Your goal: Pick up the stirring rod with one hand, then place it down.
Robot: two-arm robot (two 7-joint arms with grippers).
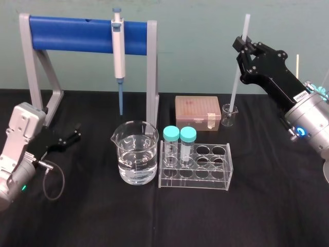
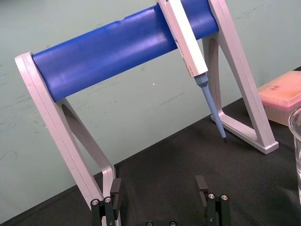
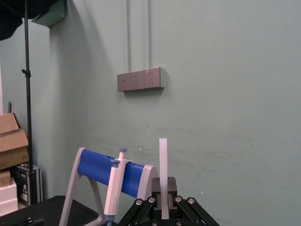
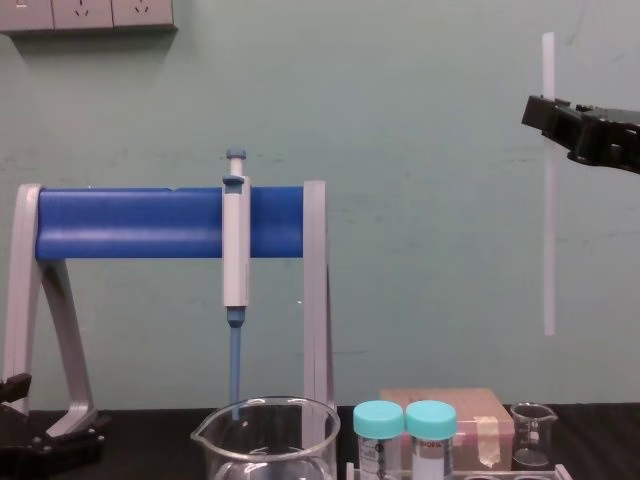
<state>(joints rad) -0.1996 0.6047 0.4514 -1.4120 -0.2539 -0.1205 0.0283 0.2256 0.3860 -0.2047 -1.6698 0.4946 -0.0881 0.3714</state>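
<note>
We count one stirring rod [image 1: 235, 87], one pipette [image 1: 119, 51], one pipette stand [image 1: 72, 35]. Two beakers: large beaker [image 1: 135, 154], small beaker [image 1: 228, 116]. Two teal-capped tubes [image 1: 170, 146] [image 1: 187, 144], one tube rack [image 1: 205, 172], one pink box [image 1: 196, 110], one table [image 1: 257, 216]. Two claws: left claw [image 1: 76, 132], right claw [image 1: 242, 49].

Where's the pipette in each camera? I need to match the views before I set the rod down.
Head view: pipette at upper centre, hung on the blue bar.
Chest view: pipette left of centre, on the bar.
Left wrist view: pipette hung across the bar.
Right wrist view: pipette on the bar, beyond the right pincer shut on the stirring rod.
Shared landmark: the blue bar.
</note>
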